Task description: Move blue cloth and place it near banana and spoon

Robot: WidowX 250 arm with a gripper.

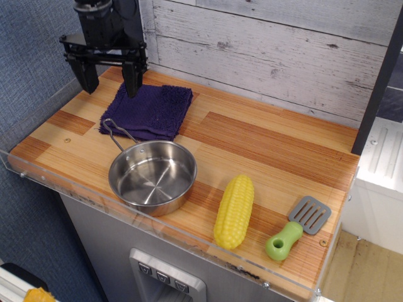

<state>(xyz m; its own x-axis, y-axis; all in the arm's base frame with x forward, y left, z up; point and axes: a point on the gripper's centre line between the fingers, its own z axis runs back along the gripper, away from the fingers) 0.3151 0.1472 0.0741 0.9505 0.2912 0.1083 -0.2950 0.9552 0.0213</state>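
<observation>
The blue cloth point(148, 111) is a dark purple-blue terry towel lying flat at the back left of the wooden counter. My gripper point(108, 80) is black and hangs open and empty just above the cloth's far left corner, one finger point(132, 78) over the cloth, the other off its left edge. The banana point(234, 210), a yellow toy corn cob, lies near the front edge right of centre. The spoon point(296, 228), a toy spatula with a lime-green handle and grey slotted blade, lies right of the corn.
A steel pan point(153, 175) with a wire handle stands in front of the cloth, its handle resting on the cloth's near edge. A clear plastic lip point(38, 178) runs along the counter's front and left sides. A whitewashed plank wall point(271, 50) stands behind.
</observation>
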